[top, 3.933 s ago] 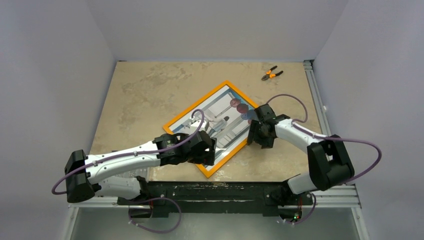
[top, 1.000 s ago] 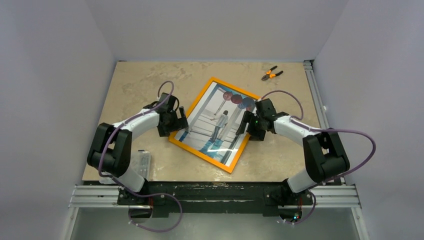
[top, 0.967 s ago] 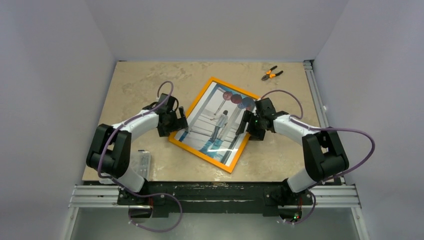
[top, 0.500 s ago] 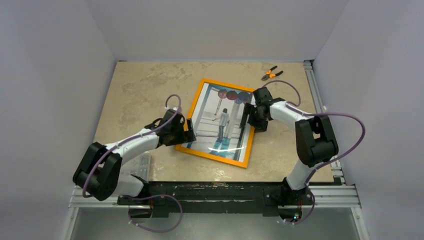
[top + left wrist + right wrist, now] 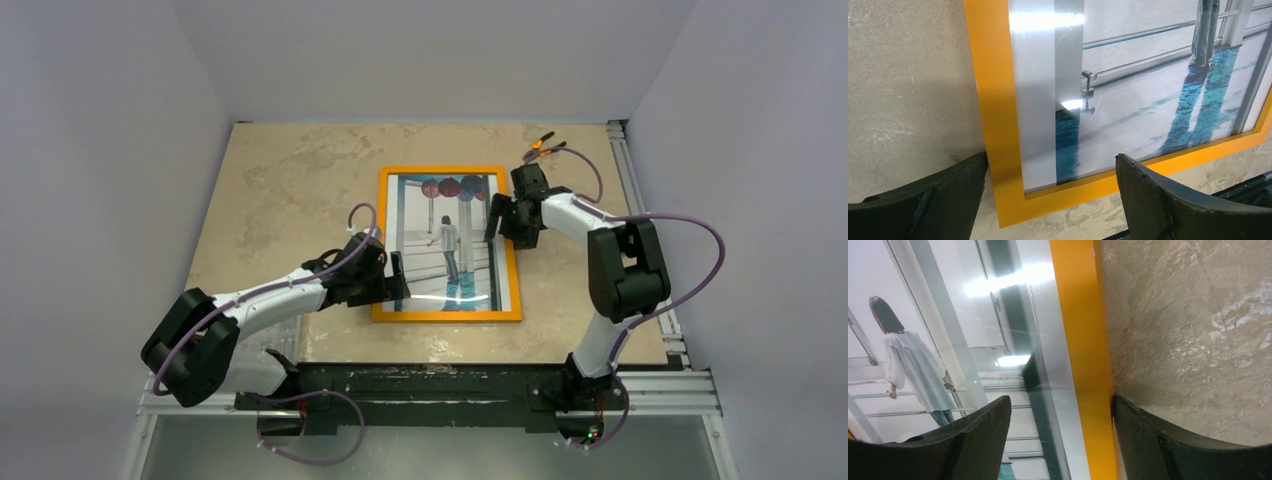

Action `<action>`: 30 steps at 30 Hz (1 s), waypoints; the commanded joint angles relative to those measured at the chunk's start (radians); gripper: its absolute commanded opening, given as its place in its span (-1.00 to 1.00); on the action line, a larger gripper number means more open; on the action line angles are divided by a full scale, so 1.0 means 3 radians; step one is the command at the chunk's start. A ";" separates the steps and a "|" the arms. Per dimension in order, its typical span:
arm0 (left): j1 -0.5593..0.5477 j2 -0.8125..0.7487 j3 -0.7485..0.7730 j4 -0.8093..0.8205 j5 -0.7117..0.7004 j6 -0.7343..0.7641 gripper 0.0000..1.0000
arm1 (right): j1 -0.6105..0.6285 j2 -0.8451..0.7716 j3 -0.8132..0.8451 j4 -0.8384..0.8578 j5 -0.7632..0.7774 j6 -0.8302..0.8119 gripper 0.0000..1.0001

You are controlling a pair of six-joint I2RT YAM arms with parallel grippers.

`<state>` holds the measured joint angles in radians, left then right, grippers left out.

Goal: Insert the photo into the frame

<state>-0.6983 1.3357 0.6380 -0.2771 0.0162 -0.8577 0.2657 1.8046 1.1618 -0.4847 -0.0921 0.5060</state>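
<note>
So nearest the bases, the left gripper [image 5: 397, 284] is parked at the 7 o'clock corner of the frame [image 5: 445, 316], claw spread wide and gripping nothing. In the left wrist view one finger [image 5: 923, 200] sits right against the outer orange edge, the other finger [image 5: 1188, 200] is over the print, inside the near border, and the corner pokes in between them. The frame lies flat around the middle of the table [image 5: 290, 190], long sides running 6 to 12, pretty much square with the table edges. The photo [image 5: 445, 235] is inside it, balloons up at the 12 o'clock end, blue floor down at 6, with some glare across the lower part. Further back, the right gripper [image 5: 496, 221] is at the frame's 2 o'clock, on the right-hand long side. Its claw is apart too, straddling the orange strip: one finger [image 5: 948, 445] over the print, the other finger [image 5: 1188, 445] on the table side just beside the edge, not clamped on it. Way out at the table's 1 o'clock corner there's a pair of orange-handled pliers [image 5: 545, 145], partly behind the right arm's purple cable.
</note>
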 commanded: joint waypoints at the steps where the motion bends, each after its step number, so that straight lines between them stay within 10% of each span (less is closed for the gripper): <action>1: -0.0102 0.0177 -0.0033 -0.0050 0.0222 -0.0210 0.93 | 0.0091 -0.0233 -0.0180 0.0080 -0.0270 0.0103 0.44; 19: 0.0250 -0.1842 0.0032 -0.0280 -0.0104 0.0438 1.00 | 0.0061 -0.2278 -0.0874 0.0218 0.0075 0.0116 0.57; 30: 0.0641 -0.2746 -0.0143 0.0012 -0.0271 0.0868 1.00 | 0.0060 -0.3267 -0.1278 0.0399 0.0130 -0.0021 0.97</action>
<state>-0.5144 0.5533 0.6331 -0.3450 -0.0189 -0.6804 0.2832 0.8791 0.7990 -0.4129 -0.0727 0.5278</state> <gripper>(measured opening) 0.998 0.971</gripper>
